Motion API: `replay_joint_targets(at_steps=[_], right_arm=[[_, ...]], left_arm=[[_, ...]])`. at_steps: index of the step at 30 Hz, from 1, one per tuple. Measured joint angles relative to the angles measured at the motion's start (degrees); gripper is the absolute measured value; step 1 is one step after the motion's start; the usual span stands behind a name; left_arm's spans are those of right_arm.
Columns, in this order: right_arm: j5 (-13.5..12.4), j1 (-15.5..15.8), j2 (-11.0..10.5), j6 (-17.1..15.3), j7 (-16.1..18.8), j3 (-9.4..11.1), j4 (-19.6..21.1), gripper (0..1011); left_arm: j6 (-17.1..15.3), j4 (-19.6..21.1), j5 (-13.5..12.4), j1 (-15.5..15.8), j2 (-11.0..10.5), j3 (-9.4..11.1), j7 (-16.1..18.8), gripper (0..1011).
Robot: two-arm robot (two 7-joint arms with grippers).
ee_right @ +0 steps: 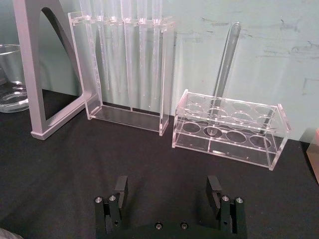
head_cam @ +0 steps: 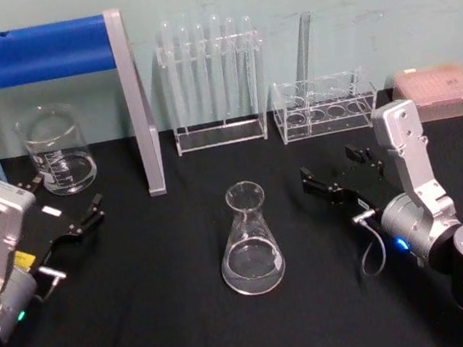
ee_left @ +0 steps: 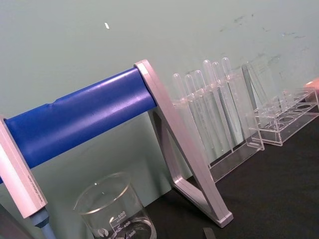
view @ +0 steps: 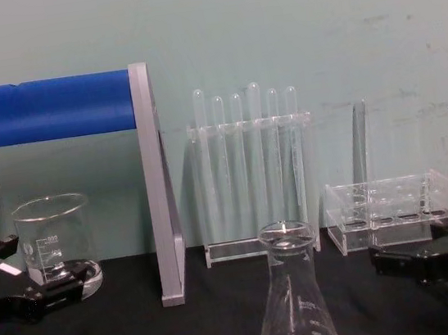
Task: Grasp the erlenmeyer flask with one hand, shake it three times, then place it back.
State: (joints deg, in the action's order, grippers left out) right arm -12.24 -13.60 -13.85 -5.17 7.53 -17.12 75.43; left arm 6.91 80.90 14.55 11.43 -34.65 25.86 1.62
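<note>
While both arms hover above the bench, the erlenmeyer flask stands upright and free near the bench's middle, toward the front edge, touched by neither arm. Right gripper hovers to the flask's right, well apart from it, its fingers spread wide with nothing between them. Left gripper hovers near the left edge, just in front of the beaker, fingers spread, empty. Along the back edge: blue-barred stand, tall test tube rack, low rack holding a single tube, pink box at the right corner.
</note>
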Motion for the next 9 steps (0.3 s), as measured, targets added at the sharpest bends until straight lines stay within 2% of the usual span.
replay_joint_targets(at_steps=[9], right_arm=[[0.0, 0.0, 0.0, 0.0, 0.0, 0.0, 0.0, 1003]], left_arm=[[0.0, 0.0, 0.0, 0.0, 0.0, 0.0, 0.0, 1001]])
